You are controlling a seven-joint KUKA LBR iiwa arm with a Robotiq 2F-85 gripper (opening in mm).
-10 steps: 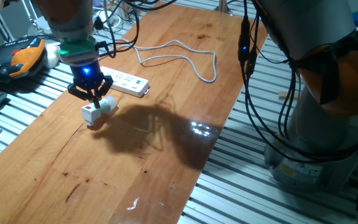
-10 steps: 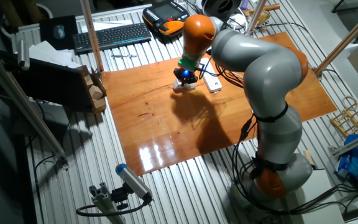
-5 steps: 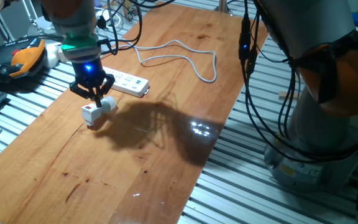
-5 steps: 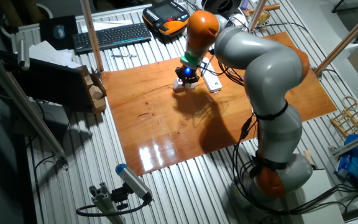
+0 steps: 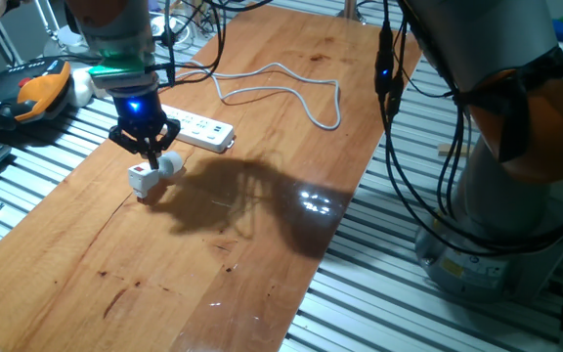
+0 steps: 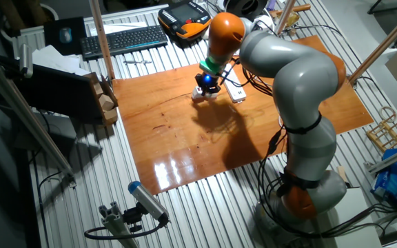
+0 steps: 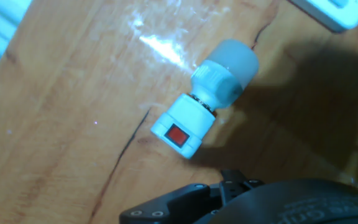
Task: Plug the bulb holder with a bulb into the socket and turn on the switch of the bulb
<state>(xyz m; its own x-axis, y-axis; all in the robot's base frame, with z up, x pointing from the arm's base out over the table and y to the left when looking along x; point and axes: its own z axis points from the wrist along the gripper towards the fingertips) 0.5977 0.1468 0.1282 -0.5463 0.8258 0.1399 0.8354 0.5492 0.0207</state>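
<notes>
The bulb holder is seen lying on its side on the wooden counter, its red switch turned up toward the hand camera. The bulb is fitted to the holder's far end, its rounded tip pointed toward the socket. The pincer is held just above the holder, closed, with nothing gripped between its fingers. Beyond the holder, close by but not touching it, the socket is laid flat, and its white cable is looped farther across the counter. Past the counter's edge behind the socket, an orange and black handheld device is seen.
</notes>
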